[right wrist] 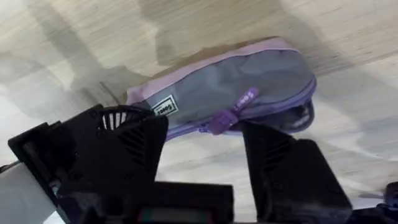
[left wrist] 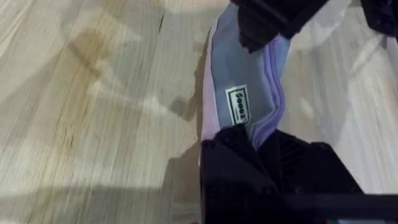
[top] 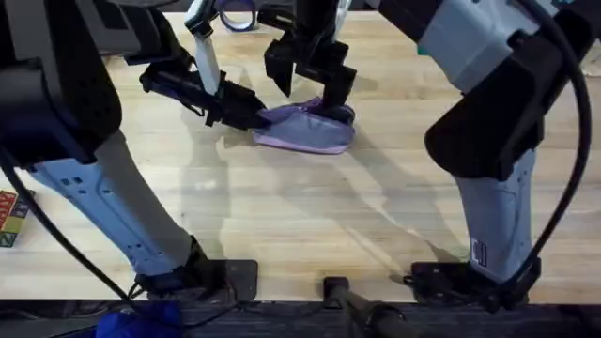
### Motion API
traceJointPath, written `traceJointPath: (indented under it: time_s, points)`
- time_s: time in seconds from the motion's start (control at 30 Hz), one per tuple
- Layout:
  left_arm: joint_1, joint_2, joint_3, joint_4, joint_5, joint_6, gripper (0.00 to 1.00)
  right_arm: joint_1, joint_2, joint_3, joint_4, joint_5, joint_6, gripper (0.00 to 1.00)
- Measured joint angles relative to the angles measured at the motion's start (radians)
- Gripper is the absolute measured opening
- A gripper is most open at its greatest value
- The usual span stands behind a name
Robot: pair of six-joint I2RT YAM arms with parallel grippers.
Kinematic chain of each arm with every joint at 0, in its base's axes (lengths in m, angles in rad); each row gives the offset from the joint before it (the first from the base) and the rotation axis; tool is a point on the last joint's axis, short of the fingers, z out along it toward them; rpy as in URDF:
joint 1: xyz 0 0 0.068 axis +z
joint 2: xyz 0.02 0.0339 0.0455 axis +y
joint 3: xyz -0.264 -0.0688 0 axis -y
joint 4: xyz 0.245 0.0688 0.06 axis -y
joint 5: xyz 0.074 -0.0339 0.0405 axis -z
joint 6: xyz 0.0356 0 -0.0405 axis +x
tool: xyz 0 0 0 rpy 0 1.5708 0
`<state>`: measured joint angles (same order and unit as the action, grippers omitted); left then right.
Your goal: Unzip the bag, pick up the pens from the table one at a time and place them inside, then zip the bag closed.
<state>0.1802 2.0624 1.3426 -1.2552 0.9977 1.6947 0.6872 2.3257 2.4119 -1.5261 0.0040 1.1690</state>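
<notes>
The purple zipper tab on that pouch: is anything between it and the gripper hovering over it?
Nothing visible. In the right wrist view the zipper pull lies exposed on the bag, in the open gap just ahead of the right gripper. The left gripper holds the bag's other end, out of the way.

The soft oblong fabric pouch (top: 305, 130) is lavender-purple with grey-toned panels, a purple zip pull (right wrist: 222, 121) and a small white label with dark lettering (left wrist: 238, 106). The wooden plank tabletop (top: 310, 221) is pale tan with streaked grain. Both grippers' fingers (right wrist: 280, 162) are black.
</notes>
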Motion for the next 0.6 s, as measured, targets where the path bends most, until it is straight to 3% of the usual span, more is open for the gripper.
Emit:
traceJointPath:
  time_s: [0.33, 0.6]
  points:
    - [0.0, 0.0, 0.0, 0.001, 0.0, 0.0, 0.043, 0.0, 0.0, 0.0, 0.0, 0.0, 0.002, 0.601]
    - [0.0, 0.0, 0.0, 0.002, 0.0, 0.0, 0.043, 0.0, 0.003, 0.0, -0.003, -0.002, 0.003, 0.35]
